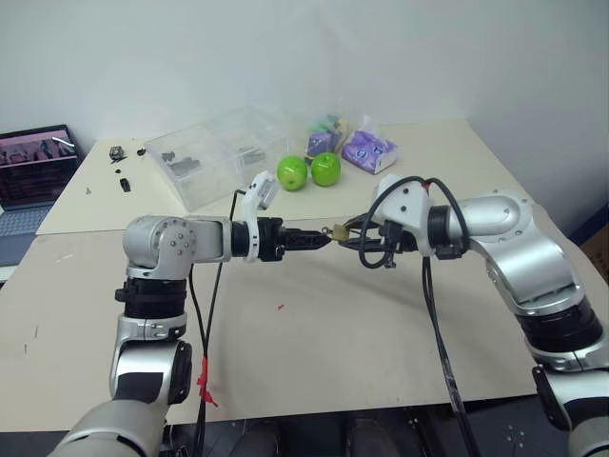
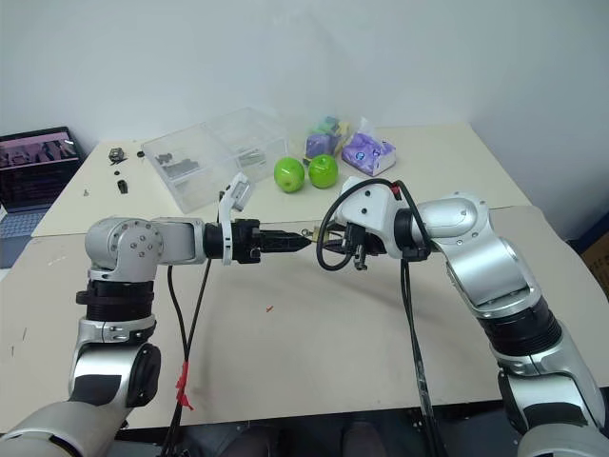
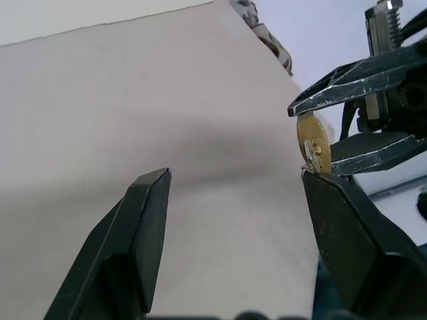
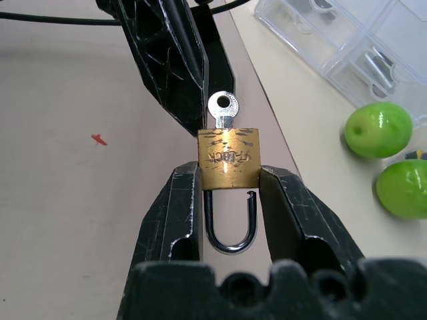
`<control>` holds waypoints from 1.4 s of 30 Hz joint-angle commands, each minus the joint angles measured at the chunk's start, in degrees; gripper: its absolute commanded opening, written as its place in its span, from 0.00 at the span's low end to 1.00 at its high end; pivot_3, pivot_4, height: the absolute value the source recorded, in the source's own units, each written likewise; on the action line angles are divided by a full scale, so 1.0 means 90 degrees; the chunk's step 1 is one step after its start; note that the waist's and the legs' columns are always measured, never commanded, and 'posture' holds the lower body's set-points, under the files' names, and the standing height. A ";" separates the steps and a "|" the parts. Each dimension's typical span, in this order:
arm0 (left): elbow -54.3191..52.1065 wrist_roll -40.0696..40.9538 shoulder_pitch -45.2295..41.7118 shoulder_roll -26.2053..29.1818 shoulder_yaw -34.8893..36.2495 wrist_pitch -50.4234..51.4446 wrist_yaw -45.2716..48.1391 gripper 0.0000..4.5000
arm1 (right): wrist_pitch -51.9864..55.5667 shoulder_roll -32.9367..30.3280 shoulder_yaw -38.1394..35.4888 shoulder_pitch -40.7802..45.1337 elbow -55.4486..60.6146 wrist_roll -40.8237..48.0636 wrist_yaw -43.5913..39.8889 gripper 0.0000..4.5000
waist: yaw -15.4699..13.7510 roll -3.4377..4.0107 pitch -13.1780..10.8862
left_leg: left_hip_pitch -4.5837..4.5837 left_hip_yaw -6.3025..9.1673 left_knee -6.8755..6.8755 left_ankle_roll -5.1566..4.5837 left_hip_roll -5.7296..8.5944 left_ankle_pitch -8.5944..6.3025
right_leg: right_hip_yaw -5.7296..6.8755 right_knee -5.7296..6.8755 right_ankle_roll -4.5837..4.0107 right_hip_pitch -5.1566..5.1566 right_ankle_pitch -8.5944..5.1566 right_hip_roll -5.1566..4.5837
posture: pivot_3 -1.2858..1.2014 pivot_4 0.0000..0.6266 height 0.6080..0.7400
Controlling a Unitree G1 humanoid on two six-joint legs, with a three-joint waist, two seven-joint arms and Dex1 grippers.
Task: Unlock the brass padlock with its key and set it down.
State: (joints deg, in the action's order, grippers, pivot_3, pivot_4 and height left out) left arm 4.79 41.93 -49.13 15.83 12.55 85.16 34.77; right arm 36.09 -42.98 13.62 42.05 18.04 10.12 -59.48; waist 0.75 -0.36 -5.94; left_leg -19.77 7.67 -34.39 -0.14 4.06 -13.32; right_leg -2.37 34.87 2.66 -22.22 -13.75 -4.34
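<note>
My right gripper [image 4: 229, 172] is shut on the brass padlock [image 4: 230, 160], pinching its squarish gold body from both sides in mid-air above the table's middle. Its silver shackle [image 4: 230, 227] hangs toward the wrist, and one leg stands free of the body. The key [image 4: 223, 110] sits in the keyhole with its round head sticking out. My left gripper [image 3: 233, 180] points at the padlock [image 1: 338, 231] from the left. It is open with nothing between its fingers, and one fingertip [image 3: 333, 200] lies right beside the padlock [image 3: 313, 143].
A clear plastic box [image 1: 224, 152] stands at the back of the beige table [image 1: 314, 352]. To its right lie two green apples [image 1: 292, 172] [image 1: 325, 169] and purple packets [image 1: 366, 150]. A laptop [image 1: 33, 167] is at the far left, and a red speck [image 1: 280, 307] lies below the grippers.
</note>
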 commanded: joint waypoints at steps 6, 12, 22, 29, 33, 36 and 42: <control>-0.0129 0.0656 -0.0391 0.0138 0.0628 0.0806 -0.0186 0.74 | -0.0196 -0.0043 0.0020 0.0055 0.0163 0.0023 -0.0088 0.20 | 0.0030 0.0004 0.0002 | 0.0003 -0.0003 0.0002 0.0002 -0.0001 0.0000 | -0.0006 0.0001 0.0000 0.0000 0.0000 0.0000 | 0.52 0.24 1.00; -0.0132 0.0817 -0.0265 0.0129 0.0542 0.0816 -0.0365 0.74 | -0.0208 -0.0038 0.0039 0.0071 0.0140 0.0008 -0.0081 0.20 | 0.0001 0.0005 0.0003 | 0.0004 -0.0001 0.0005 0.0007 -0.0001 0.0002 | -0.0006 0.0002 -0.0001 -0.0001 0.0001 -0.0001 | 0.52 0.24 1.00; -0.0062 0.0890 -0.0259 -0.0266 0.0555 0.0769 -0.0650 0.74 | -0.0103 -0.0072 0.0002 0.0104 0.0219 0.0039 -0.0072 0.20 | 0.0010 0.0005 0.0003 | -0.0001 -0.0002 0.0003 0.0012 0.0000 0.0001 | -0.0009 -0.0002 -0.0001 -0.0002 0.0001 -0.0006 | 0.52 0.24 1.00; -0.0104 0.0863 -0.0157 -0.0216 0.0228 0.0588 -0.0571 0.74 | -0.0081 -0.0092 -0.0033 0.0080 0.0262 0.0043 -0.0040 0.20 | 0.0003 0.0004 0.0003 | 0.0000 -0.0003 0.0003 0.0012 0.0000 0.0001 | -0.0009 -0.0001 -0.0001 -0.0001 0.0001 -0.0006 | 0.52 0.24 1.00; -0.0122 0.0887 -0.0104 -0.0262 0.0067 0.0449 -0.0513 0.62 | -0.0073 -0.0099 -0.0048 0.0056 0.0292 0.0046 -0.0012 0.20 | 0.0002 0.0004 0.0003 | -0.0001 -0.0003 0.0003 0.0012 0.0001 0.0001 | -0.0009 -0.0002 -0.0001 -0.0001 0.0001 -0.0007 | 0.52 0.24 1.00; -0.0211 0.0916 -0.0037 -0.0249 -0.0103 0.0319 -0.0402 0.44 | -0.0058 -0.0103 -0.0046 0.0050 0.0316 0.0048 0.0004 0.20 | -0.0001 0.0004 0.0003 | -0.0001 -0.0003 0.0003 0.0013 0.0000 0.0001 | -0.0009 -0.0002 -0.0001 -0.0001 0.0001 -0.0006 | 0.52 0.24 1.00; -0.0070 0.0936 -0.0113 -0.0308 -0.0041 0.0237 -0.0382 0.01 | -0.0026 -0.0153 -0.0073 0.0035 0.0366 0.0080 0.0014 0.20 | 0.0003 0.0004 0.0003 | -0.0001 -0.0003 0.0004 0.0012 0.0000 0.0001 | -0.0009 -0.0003 -0.0001 -0.0001 0.0001 -0.0006 | 0.52 0.24 1.00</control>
State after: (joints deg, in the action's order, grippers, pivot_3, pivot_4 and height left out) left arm 4.87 49.61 -49.26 13.03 12.19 88.41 30.59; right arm 35.63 -44.03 14.89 41.66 19.18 10.29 -59.64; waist 0.78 -0.32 -5.91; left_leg -19.77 7.64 -34.36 -0.03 4.06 -13.31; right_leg -2.46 34.85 2.65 -22.23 -13.74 -4.39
